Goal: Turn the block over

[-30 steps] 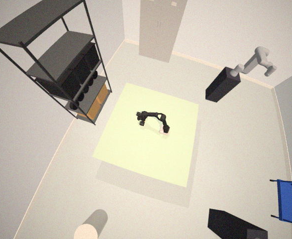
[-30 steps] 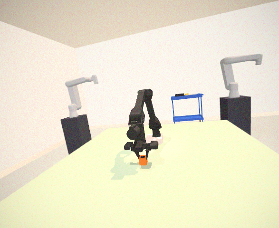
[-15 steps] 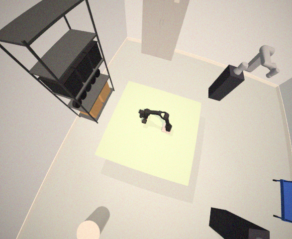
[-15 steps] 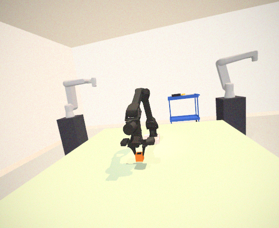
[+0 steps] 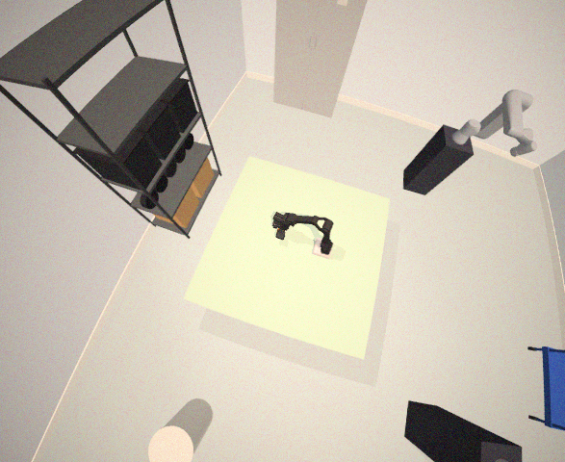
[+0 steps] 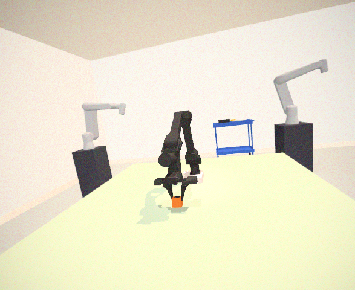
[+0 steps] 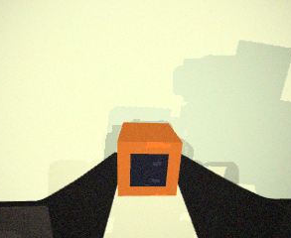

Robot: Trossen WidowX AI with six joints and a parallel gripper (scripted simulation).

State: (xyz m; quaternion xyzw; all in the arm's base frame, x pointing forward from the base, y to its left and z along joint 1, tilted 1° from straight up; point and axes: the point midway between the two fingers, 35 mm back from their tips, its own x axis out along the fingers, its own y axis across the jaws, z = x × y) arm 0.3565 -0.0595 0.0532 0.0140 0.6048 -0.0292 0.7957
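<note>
The orange block is between the two black fingers of my gripper, which is shut on its left and right sides. The marked side, with a dark square, faces up towards the wrist camera. In the exterior view the block appears slightly above the table, with its shadow just below it. The block's underside is hidden. In the top view the arm mostly hides the block.
The arm's pale pink base plate sits behind the gripper in the exterior view. Off the table stand a dark shelf rack, a blue cart and grey arms on dark pedestals.
</note>
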